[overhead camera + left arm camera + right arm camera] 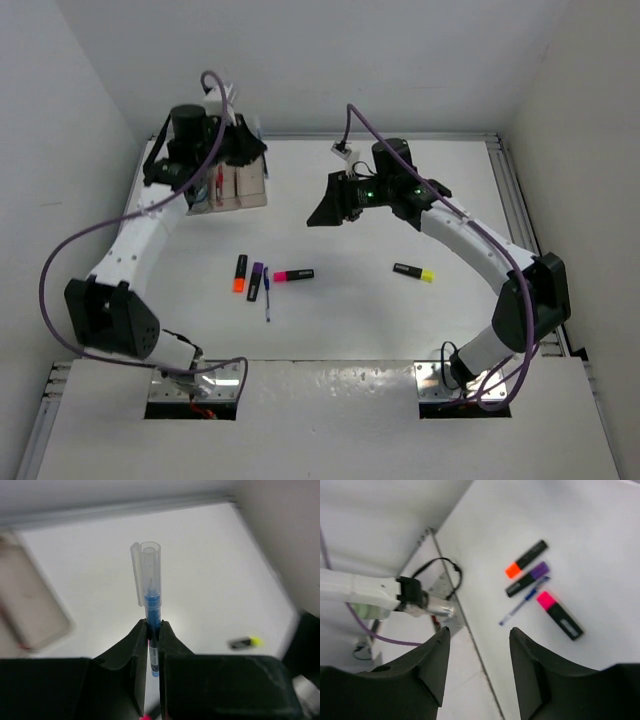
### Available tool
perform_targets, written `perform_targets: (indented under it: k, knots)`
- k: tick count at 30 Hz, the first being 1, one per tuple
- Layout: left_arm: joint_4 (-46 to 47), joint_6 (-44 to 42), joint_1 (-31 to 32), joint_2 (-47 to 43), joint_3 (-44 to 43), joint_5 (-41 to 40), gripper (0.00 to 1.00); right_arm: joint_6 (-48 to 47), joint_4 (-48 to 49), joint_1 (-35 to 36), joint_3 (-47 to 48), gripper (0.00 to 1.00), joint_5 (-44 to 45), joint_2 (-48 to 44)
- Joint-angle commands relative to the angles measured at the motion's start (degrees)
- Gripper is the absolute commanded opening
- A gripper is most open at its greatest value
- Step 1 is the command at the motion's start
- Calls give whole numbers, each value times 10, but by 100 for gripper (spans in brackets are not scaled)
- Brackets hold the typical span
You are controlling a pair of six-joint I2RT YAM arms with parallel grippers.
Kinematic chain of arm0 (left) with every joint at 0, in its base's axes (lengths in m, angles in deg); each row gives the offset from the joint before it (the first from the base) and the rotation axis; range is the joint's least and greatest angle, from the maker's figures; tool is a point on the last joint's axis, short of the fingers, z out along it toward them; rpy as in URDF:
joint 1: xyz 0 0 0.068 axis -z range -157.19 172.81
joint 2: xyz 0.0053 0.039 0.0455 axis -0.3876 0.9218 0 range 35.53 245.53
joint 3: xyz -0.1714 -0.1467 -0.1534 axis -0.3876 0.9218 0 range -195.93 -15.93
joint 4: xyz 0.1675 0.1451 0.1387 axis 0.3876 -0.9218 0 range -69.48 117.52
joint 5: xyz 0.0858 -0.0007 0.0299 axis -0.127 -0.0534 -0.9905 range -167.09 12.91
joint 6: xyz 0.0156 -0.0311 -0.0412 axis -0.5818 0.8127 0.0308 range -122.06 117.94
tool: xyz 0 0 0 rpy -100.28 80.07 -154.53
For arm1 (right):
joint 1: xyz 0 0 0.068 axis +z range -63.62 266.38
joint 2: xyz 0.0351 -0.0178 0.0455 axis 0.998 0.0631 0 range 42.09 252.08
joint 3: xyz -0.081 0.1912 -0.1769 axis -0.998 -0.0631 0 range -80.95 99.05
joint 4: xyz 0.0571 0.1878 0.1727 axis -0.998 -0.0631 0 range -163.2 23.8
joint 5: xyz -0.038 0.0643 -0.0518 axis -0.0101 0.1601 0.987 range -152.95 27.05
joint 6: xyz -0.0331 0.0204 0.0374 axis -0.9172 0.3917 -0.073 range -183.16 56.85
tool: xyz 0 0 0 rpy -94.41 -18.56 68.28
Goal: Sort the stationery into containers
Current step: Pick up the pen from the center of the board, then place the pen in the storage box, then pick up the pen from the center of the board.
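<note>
L end effector (154, 632) pinches blue pen (152, 602) near its middle; thin grip, so pen may pivot/slip, missing tray (250, 192) slot. R end effector (477, 640) spread, empty.

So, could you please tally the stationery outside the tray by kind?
Highlighters: 4 (orange highlighter, purple highlighter, pink highlighter, yellow highlighter)
Pens: 2 (loose blue pen on the table, held blue pen in the left tool)
Total: 6
The tray contents cannot be made out clearly.
</note>
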Motion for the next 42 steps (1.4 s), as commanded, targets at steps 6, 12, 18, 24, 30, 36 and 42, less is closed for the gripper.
perform_targets:
  k: [6,12,18,24,30,36,42]
  knots:
    - [-212,-197,-71,265,-254,-246,0,-197,-108,4,-32,46,126,-39]
    - [-229,-210,-89,399,-394,-292,2,-241,-126,19,-56,46,156,-44]
    - [-263,-208,-101,476,-467,-285,19,-226,-115,32,-67,46,184,-34]
    - [-247,-176,-109,471,-443,-256,47,-138,-89,102,-27,46,254,34]
    - [-213,-140,-149,376,-400,-188,49,62,-146,174,75,45,439,138]
    - [-191,-95,-185,226,-308,-108,50,103,-160,285,129,43,605,195]
    - [-201,-78,-230,100,-192,-104,52,148,-211,345,200,42,650,270]
